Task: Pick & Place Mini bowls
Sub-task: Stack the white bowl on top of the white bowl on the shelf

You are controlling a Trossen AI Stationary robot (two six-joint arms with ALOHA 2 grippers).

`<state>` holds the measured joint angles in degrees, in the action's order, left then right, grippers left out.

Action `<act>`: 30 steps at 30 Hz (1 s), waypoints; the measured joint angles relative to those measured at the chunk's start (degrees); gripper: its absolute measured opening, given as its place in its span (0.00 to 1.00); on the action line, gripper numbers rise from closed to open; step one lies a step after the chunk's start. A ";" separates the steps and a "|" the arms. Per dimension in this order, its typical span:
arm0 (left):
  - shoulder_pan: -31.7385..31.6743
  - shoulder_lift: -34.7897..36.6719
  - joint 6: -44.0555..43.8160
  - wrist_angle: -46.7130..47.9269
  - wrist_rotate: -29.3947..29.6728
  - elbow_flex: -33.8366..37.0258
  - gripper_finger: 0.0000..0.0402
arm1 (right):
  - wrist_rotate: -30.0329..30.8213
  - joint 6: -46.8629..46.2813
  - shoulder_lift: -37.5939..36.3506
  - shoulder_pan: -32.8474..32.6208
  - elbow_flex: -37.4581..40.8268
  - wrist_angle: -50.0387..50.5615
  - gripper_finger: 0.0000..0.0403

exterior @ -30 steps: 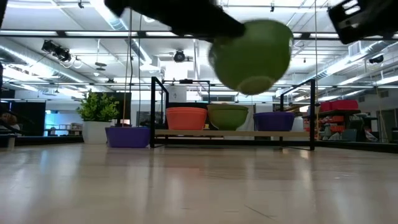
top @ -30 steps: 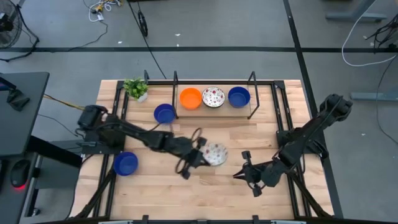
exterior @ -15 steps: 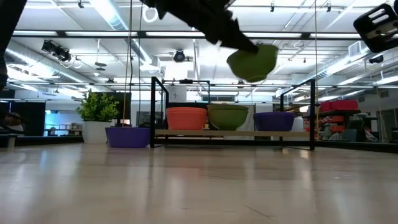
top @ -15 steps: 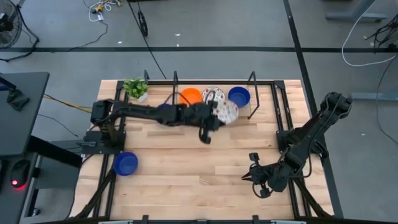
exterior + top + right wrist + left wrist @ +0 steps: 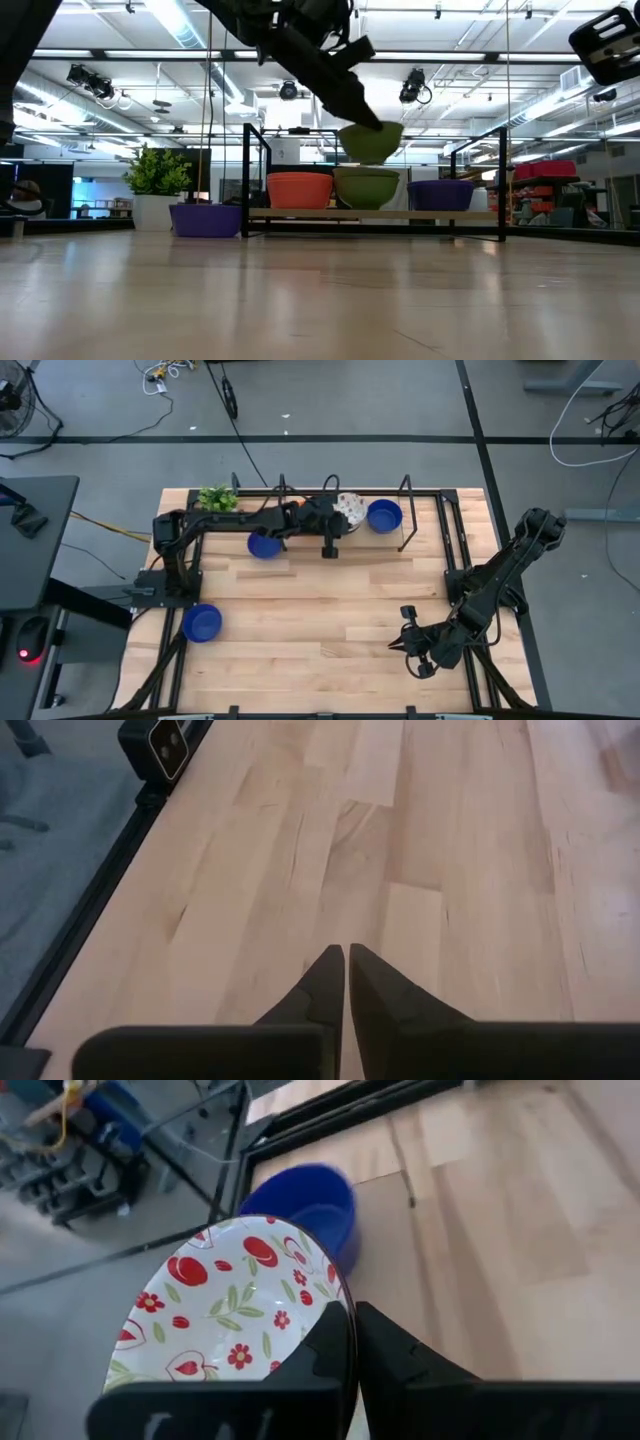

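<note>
1. Nearest the front edge of the desk (image 5: 330, 620), the right hand (image 5: 412, 650) waits low over bare wood, well apart from every bowl; its fingers (image 5: 325, 982) are pressed together with nothing between them.
2. A solid blue bowl (image 5: 202, 623) sits alone on the desk near the front left, beside the left arm's base.
3. Farther back, a second blue bowl (image 5: 264, 545) rests on the desk just left of the black rack (image 5: 405, 488).
4. The left hand (image 5: 338, 520) reaches across to the rack, clenched on the rim of a white floral bowl (image 5: 225, 1315); the bowl hangs tilted in the air, above the bowls standing in the rack.
5. In the rack, the low view shows an orange bowl (image 5: 299, 190), a greenish-looking bowl (image 5: 366, 188) directly under the held one, and a blue bowl (image 5: 384, 515) at the right end.
6. At the far left corner stands a small potted plant (image 5: 216, 498).
</note>
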<state>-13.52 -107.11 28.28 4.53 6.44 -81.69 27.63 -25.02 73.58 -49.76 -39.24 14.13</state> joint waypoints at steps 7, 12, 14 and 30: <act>-1.47 -1.46 -1.10 1.87 1.41 0.04 0.03 | -0.02 0.00 0.02 0.00 0.00 0.00 0.06; -1.71 -2.97 -2.10 1.51 1.22 -0.04 0.04 | -0.02 0.21 0.04 0.02 0.00 -0.20 0.06; -1.68 -3.02 -2.27 3.13 1.20 0.04 0.04 | 0.00 0.21 0.03 0.02 0.00 -0.29 0.06; -1.79 -5.35 -3.64 1.20 -1.14 0.04 0.05 | 0.35 0.22 0.04 0.07 0.00 -0.11 0.06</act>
<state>-15.30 -112.46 24.64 5.73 5.30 -81.65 27.98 -24.80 73.63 -49.69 -39.24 14.02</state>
